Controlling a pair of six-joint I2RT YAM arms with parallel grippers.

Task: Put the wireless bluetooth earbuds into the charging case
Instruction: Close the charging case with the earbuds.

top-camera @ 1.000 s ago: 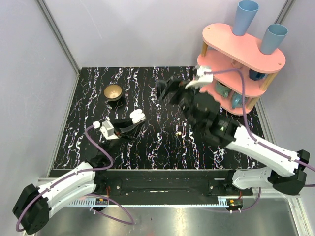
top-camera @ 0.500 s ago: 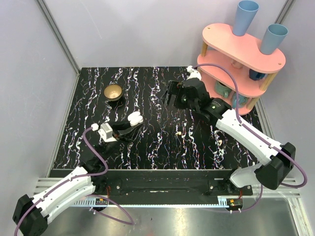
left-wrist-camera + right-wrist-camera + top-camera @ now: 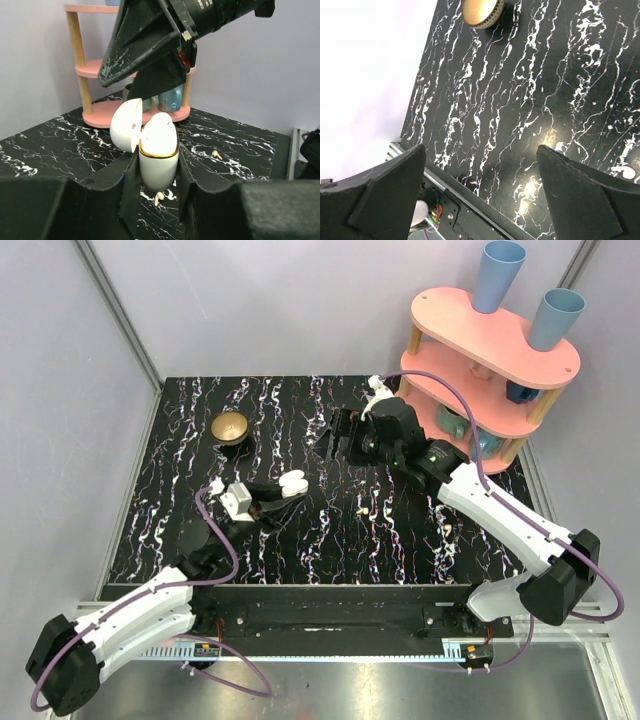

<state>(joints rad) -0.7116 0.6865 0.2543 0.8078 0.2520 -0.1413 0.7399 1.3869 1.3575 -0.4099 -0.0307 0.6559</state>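
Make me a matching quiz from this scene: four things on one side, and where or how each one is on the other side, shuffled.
Things:
1. charging case
2. right gripper
3. brass bowl
4. blue cups

Place or state:
A. on top of the pink shelf
B. open, holding nothing
C. lid open, clamped in the left gripper
D. on the tabletop, far left part

Pairs: 1-C, 2-B, 3-D, 4-A

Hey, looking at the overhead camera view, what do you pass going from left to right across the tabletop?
bronze bowl → open charging case, held in the left gripper → earbud → second earbud → pink shelf
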